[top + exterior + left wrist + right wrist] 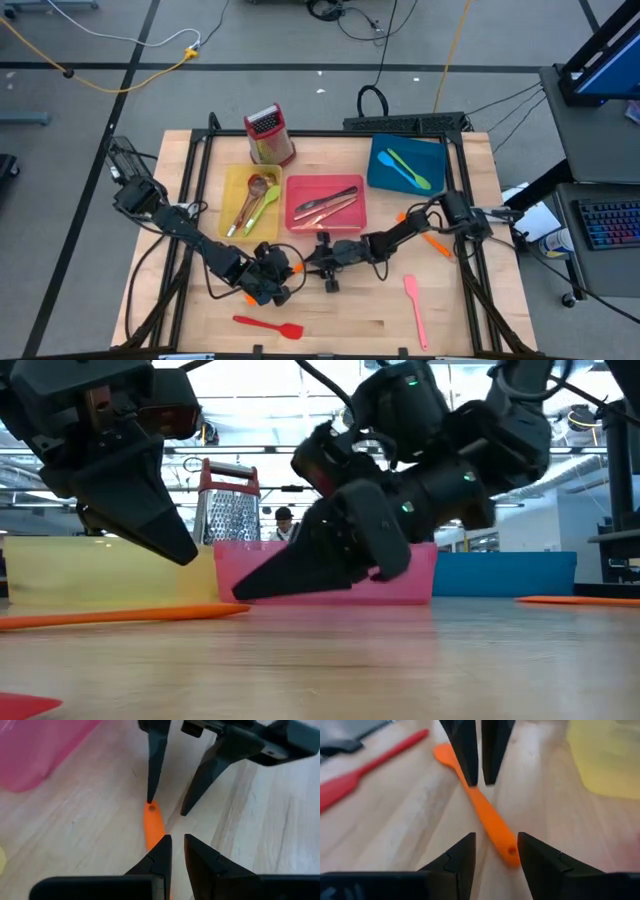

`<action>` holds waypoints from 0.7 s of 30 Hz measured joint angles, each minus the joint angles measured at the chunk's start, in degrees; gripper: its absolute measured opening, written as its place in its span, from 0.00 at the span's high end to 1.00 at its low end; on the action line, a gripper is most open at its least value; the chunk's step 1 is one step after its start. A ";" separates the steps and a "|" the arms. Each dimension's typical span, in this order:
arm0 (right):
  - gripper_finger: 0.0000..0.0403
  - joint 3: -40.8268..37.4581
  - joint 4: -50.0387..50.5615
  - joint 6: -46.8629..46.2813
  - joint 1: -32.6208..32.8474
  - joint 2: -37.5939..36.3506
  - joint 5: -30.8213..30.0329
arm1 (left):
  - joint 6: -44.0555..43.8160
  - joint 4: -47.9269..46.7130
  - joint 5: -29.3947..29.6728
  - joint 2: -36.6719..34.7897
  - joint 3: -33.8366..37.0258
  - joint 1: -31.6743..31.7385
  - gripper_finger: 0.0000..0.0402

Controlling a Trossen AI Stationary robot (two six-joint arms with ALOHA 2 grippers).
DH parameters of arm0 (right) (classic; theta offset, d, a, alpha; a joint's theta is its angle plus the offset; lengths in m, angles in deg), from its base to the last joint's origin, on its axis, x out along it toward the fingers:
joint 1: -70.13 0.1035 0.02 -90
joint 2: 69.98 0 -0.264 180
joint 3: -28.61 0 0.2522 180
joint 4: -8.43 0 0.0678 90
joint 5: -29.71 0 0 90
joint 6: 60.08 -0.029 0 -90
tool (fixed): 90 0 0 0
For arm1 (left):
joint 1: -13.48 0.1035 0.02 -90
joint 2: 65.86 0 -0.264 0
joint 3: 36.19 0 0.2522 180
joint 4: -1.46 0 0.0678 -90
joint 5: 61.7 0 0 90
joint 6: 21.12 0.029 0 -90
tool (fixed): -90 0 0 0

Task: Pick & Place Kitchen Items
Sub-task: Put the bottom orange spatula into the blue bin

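Two dark robot arms are reaching toward each other low over the front middle of the bench. The left arm is stretching in from its side, elbow bent, with the left pincer (283,290) pointing down and inward, its fingers (161,851) standing only narrowly apart. The right arm is extending from the opposite side, its wrist tilting downward. The right pincer (322,266) is facing the left pincer, tips close together, its fingers (465,851) spread wider.
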State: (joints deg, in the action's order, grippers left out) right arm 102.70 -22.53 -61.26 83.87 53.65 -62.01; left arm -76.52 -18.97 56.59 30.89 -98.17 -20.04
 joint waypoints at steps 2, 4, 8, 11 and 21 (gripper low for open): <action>0.64 0.89 0.04 -0.74 -0.83 0.00 3.55 | 0.00 0.00 -0.02 0.00 0.00 -0.14 0.87; 0.62 1.67 -0.02 -0.85 -1.33 0.00 5.91 | 0.21 0.01 0.00 0.00 0.00 -0.38 0.87; 0.58 2.65 0.09 2.41 -1.47 0.00 9.75 | 0.33 0.16 0.00 0.00 0.00 -1.47 0.87; 0.54 3.23 -0.05 4.21 -1.39 0.01 11.08 | 1.89 1.55 0.00 0.00 0.00 -2.79 0.87; 0.51 9.65 0.58 4.69 -3.55 7.76 11.06 | 2.30 3.40 1.28 -0.07 0.00 -7.24 0.87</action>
State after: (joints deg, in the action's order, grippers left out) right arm 112.35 -21.94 -56.58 80.32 61.41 -50.96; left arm -74.21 -15.57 57.87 30.83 -98.17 -27.28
